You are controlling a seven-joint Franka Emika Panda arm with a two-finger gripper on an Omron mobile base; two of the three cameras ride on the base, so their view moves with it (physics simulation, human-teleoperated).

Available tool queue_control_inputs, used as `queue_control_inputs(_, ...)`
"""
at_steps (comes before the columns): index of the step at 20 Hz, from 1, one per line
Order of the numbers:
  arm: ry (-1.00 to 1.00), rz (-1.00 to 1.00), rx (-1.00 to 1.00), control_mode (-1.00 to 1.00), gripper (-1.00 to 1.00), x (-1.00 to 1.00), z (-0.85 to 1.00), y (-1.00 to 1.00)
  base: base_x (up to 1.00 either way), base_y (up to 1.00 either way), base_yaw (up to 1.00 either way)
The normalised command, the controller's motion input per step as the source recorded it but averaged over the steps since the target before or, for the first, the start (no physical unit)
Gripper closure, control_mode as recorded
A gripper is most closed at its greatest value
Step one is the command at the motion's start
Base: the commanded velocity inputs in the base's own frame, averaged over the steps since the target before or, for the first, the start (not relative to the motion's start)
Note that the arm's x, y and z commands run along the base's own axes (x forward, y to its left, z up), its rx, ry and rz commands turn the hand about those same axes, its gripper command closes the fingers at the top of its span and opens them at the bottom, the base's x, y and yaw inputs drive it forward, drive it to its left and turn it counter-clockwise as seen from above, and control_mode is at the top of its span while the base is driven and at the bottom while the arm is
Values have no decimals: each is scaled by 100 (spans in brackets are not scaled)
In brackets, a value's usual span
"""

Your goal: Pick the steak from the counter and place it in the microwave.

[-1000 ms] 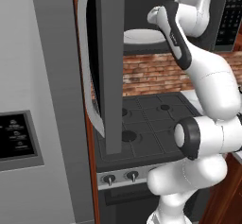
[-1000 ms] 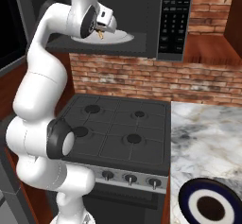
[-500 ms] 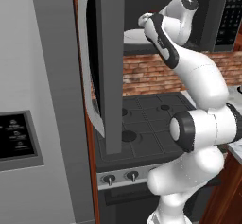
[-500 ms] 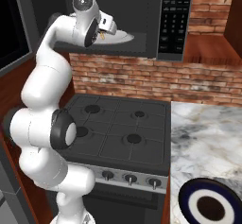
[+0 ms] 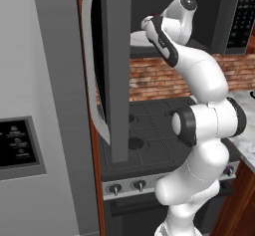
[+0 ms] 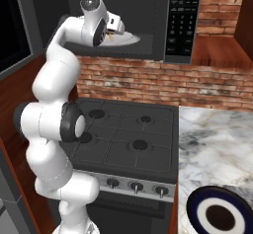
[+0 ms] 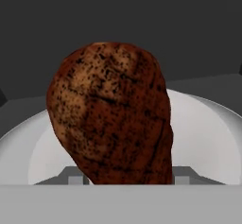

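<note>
The reddish-brown steak [image 7: 111,114] sits close in the hand view, held between my gripper's [image 7: 126,178] fingers just above the round white plate [image 7: 208,138]. From the right base view, my gripper [image 6: 114,30] is inside the dark cavity of the microwave [image 6: 148,11], shut on the steak [image 6: 111,36], which hangs over the white plate [image 6: 129,39]. The microwave door [image 5: 112,70] stands open towards me, its light grey curved handle [image 5: 89,80] facing left. My forearm hides the hand in the left base view. The marbled counter [image 6: 217,144] lies to the right.
A black gas stovetop [image 6: 128,139] lies below the microwave, with a brick wall [image 6: 148,85] behind it. The black keypad [image 6: 182,16] is right of the cavity. A dark blue-rimmed dish [image 6: 220,215] rests on the counter's near edge. The grey fridge [image 5: 35,105] stands at left.
My arm has folded in and pushed the hand deeper into the microwave cavity, carrying the steak over the white plate. The door and the base have stayed put.
</note>
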Motion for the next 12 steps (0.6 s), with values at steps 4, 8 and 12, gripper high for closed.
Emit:
queue_control_inputs(4,6,2,-7,-100,100,29,-5,3,0,0,0)
queue_control_inputs(8,3,4,-5,-100,100,36,-9,6,0,0,0)
queue_control_inputs(12,0,5,-5,-100,100,22,-28,2,0,0,0)
